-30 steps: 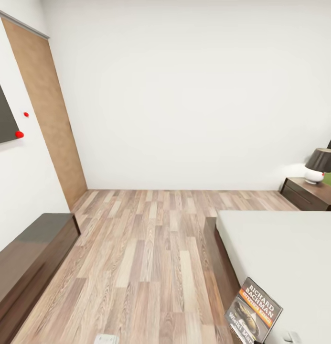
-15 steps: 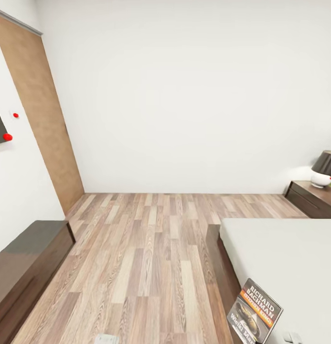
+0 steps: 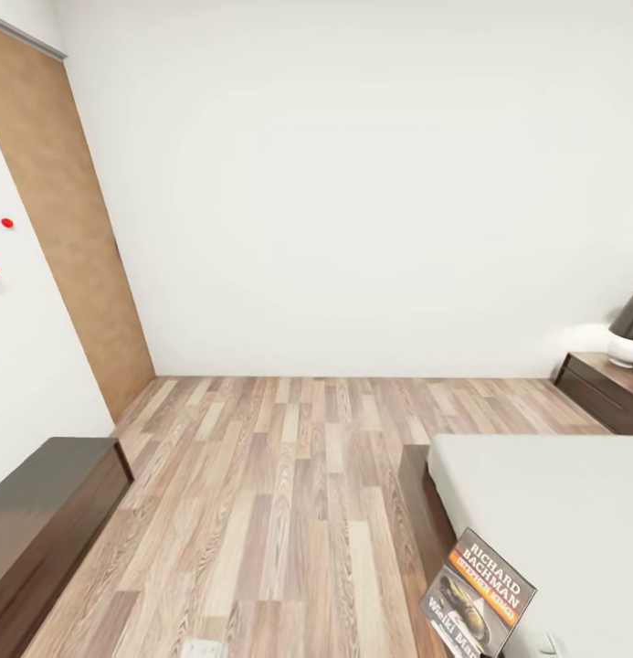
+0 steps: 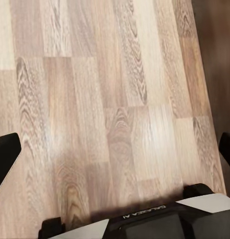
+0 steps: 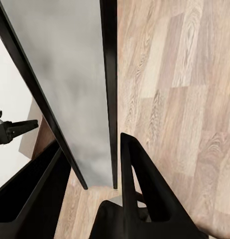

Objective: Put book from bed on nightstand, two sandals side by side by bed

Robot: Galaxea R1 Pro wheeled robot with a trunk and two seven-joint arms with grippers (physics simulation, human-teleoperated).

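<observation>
Gripping the thin paperback book (image 3: pixel 478 596) edge-on between its fingers, my right claw (image 5: pixel 92 164) carries it upright beside the grey-mattressed bed (image 3: pixel 553 512); the dark-brown nightstand (image 3: pixel 608 388) lies far ahead to its right.

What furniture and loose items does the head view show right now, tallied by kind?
Bed: 1
Nightstand: 1
Bench: 1
Lamp: 1
Book: 1
Total: 5
</observation>
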